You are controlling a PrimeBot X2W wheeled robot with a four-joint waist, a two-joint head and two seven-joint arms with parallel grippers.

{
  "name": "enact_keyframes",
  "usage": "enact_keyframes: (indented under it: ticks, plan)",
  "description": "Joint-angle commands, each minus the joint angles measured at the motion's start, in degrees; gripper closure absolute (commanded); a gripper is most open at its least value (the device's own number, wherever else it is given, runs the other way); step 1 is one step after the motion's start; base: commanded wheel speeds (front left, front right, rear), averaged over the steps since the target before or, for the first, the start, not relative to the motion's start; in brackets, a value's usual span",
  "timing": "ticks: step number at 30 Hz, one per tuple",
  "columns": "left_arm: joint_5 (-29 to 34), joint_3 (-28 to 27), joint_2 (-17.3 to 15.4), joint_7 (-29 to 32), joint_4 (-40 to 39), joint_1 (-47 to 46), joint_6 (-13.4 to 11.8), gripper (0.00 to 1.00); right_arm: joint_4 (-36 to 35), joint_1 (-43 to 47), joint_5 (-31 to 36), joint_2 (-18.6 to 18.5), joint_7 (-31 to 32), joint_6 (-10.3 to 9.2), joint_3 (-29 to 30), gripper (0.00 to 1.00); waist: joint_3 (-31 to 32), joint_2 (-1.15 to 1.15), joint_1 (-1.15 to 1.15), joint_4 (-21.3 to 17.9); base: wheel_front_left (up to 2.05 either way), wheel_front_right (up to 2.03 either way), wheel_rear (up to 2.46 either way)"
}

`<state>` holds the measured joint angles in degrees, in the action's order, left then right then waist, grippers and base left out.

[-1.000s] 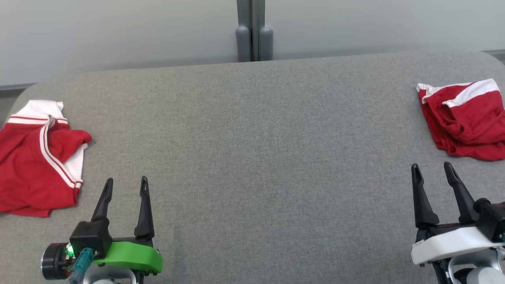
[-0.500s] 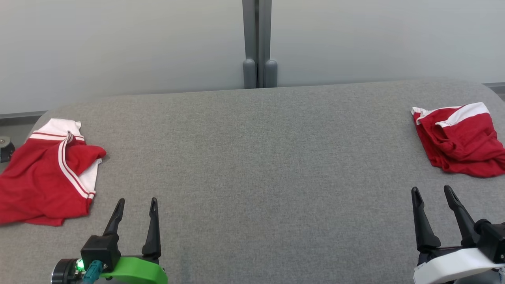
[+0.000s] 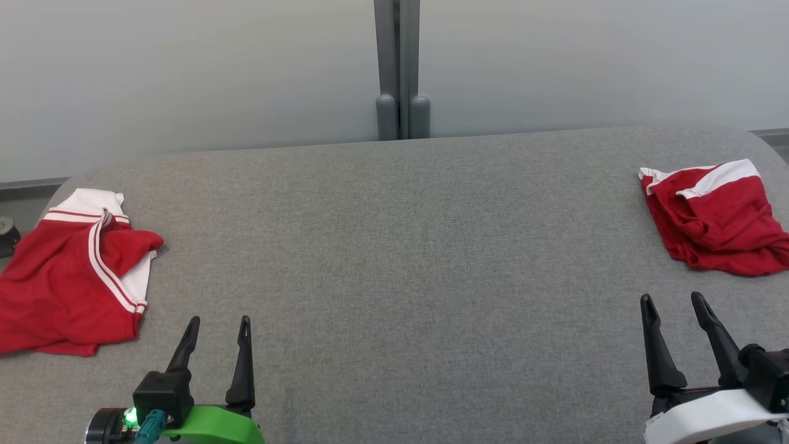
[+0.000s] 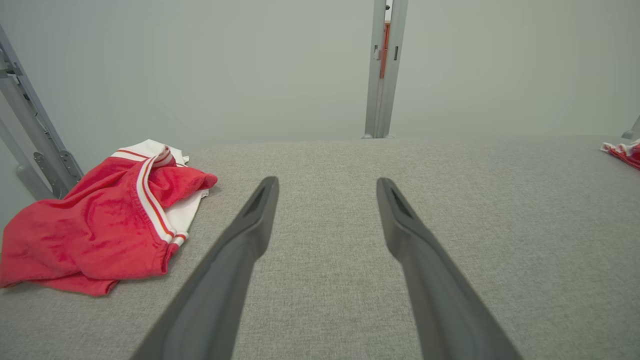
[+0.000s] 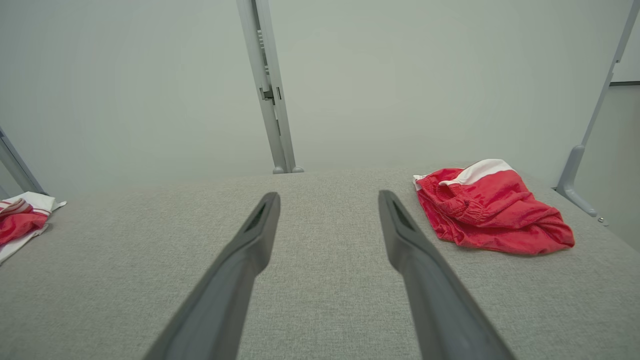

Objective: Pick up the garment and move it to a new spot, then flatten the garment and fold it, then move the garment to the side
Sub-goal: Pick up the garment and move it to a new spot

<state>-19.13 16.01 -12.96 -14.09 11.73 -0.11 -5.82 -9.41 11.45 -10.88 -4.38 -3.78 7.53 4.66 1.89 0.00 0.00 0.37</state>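
A crumpled red garment with white stripes [image 3: 68, 277] lies at the left edge of the grey padded table [image 3: 394, 259]; the left wrist view has it at the left [image 4: 100, 225]. Another red and white garment [image 3: 715, 222] [image 5: 490, 210] lies bunched at the table's right edge, and the right wrist view shows it to the right of the fingers. My left gripper [image 3: 219, 327] hovers open at the lower left, to the right of the left garment. Open as well, my right gripper [image 3: 672, 305] sits at the lower right, below the right garment. Neither gripper holds anything.
A grey post [image 3: 397, 68] rises behind the table's far edge against a pale wall. Slanted metal frame struts stand at the left [image 4: 30, 140] and at the right [image 5: 590, 145]. Broad bare fabric lies between the two garments.
The head camera has tilted up, so the table and garments sit lower in the picture. Both grippers stay open in their corners, the left one slightly lower and further right.
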Motion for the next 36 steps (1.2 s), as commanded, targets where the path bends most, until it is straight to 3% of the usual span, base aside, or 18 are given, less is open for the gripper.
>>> enact_keyframes:
  ticks: [1, 8, 18, 24, 30, 36]
  plan:
    - [-0.4, 0.0, -0.1, -0.2, 0.2, -0.6, -0.1, 0.0, -0.4, 0.6, 0.2, -0.2, 0.1, -0.08, -0.1, 0.0, 0.0, 0.0, 0.0, 0.2, 0.0, 0.0, 0.0]
    - [0.0, 0.4, -0.1, -0.4, 0.2, -2.5, 0.1, 0.0, -1.6, 0.8, 0.1, -0.7, 0.2, -0.08, -0.5, 0.0, -0.9, 0.0, 0.0, 4.6, 0.0, 0.0, 0.0]
    - [0.1, -0.3, 0.2, -0.9, -0.1, -7.1, 0.8, 0.0, -4.5, -1.6, -0.6, -0.9, 0.7, -0.08, -3.4, 0.0, -2.7, 0.0, 0.0, 19.0, 0.0, 0.0, 0.0]
    - [-0.3, -2.3, 0.4, -1.1, 0.0, -8.0, 0.4, 0.0, -4.9, -3.4, -0.7, -2.2, 1.1, -0.08, -5.7, 0.0, -3.6, 0.0, 0.0, 24.7, 0.0, 0.0, 0.0]
    - [0.4, -4.1, 1.0, -1.1, -0.6, -8.4, 0.6, 0.0, -5.0, -5.1, -0.7, -3.5, 1.5, -0.08, -6.3, 0.0, -5.1, 0.0, 0.0, 28.1, 0.0, 0.0, 0.0]
    - [1.2, -5.3, 2.9, -1.1, -1.0, -10.2, 1.5, 0.0, -6.6, -7.3, -0.9, -5.1, 2.8, -0.08, -6.9, 0.0, -9.5, 0.0, 0.0, 27.9, 0.0, 0.0, 0.0]
